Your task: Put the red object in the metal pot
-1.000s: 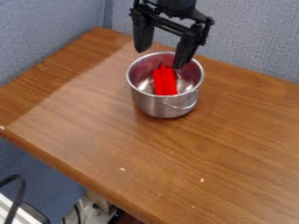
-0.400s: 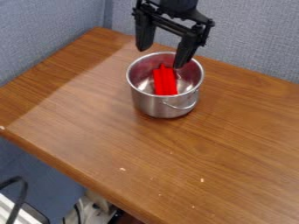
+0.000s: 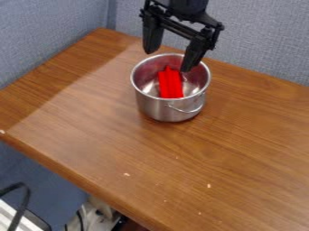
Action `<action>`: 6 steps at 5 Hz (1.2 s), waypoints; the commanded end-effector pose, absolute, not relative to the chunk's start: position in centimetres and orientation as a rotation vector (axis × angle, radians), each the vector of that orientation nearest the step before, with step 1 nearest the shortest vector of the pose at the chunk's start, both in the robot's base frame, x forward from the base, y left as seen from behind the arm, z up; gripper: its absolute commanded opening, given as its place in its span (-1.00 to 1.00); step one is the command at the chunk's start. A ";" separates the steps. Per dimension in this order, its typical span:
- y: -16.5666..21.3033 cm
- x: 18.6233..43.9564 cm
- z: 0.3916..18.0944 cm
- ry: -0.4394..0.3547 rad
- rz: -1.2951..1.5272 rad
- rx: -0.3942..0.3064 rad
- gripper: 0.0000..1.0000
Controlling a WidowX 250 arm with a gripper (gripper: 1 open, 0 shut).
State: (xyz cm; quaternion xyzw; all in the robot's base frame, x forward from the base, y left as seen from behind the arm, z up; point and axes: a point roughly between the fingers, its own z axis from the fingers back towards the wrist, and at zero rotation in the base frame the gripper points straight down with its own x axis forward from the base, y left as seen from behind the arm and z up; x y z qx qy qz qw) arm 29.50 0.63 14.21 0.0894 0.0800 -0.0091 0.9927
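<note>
Red object (image 3: 172, 84), prob. light, stiff, slick plastic, lies in metal pot (image 3: 171, 101) nr table's (image 3: 85, 99) far edge; gripper (image 3: 172, 53) above w/ 2 fingers wide, empty; grip its long sides.

One round shiny silver steel pot (image 3: 171, 87) stands on the far part of the table, and it has one small handle, on its near side. One small bright red glossy block (image 3: 172, 83) lies inside it. One brown wooden table (image 3: 85, 108) carries the lot. One black robot gripper (image 3: 174, 54) hangs above the pot's far rim; it has two dark fingers (image 3: 152, 35), one to the left and one to the right, with a gap between them. One blue-grey fabric wall (image 3: 49, 27) closes the far side. At the near left, under the table's edge, are a few dark cables (image 3: 17, 198); their number cannot be told.
</note>
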 end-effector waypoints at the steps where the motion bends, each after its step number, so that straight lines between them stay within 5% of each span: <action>1: 0.5 30.1 15.6 0.111 -0.027 0.195 1.00; 6: 0.4 30.2 15.6 0.132 -0.031 0.205 1.00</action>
